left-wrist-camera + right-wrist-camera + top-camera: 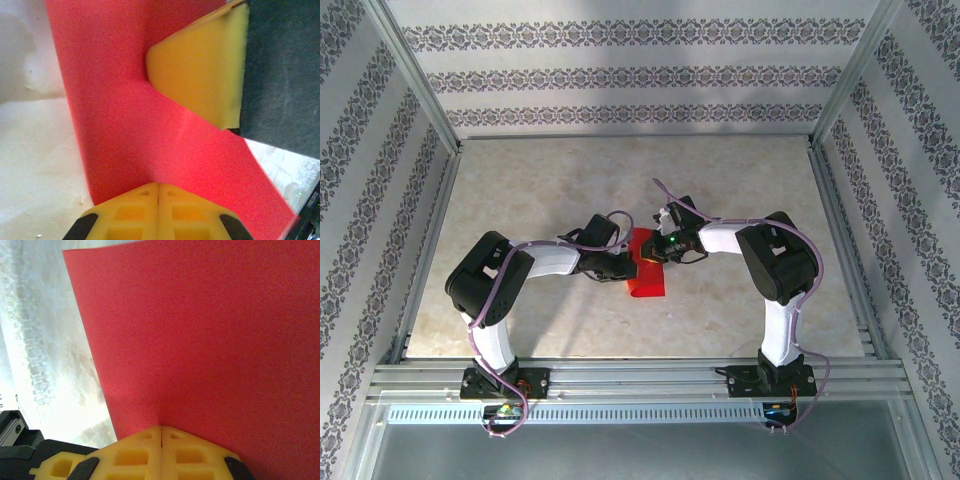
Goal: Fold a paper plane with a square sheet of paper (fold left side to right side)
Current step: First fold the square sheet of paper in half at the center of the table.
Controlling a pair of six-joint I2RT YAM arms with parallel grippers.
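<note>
Pinching smooth, folded red paper (200, 340): left hand (158, 186), right hand (161, 428).

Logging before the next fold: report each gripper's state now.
Left gripper: jaws closed on the red paper sheet.
Right gripper: jaws closed on the red paper sheet too.

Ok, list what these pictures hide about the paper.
- Top view: the left end effector and right end effector cover the far part of the square sheet of paper; creases too small.
- Left wrist view: a yellow finger hides part of it.
- Right wrist view: it runs off the right edge.
</note>
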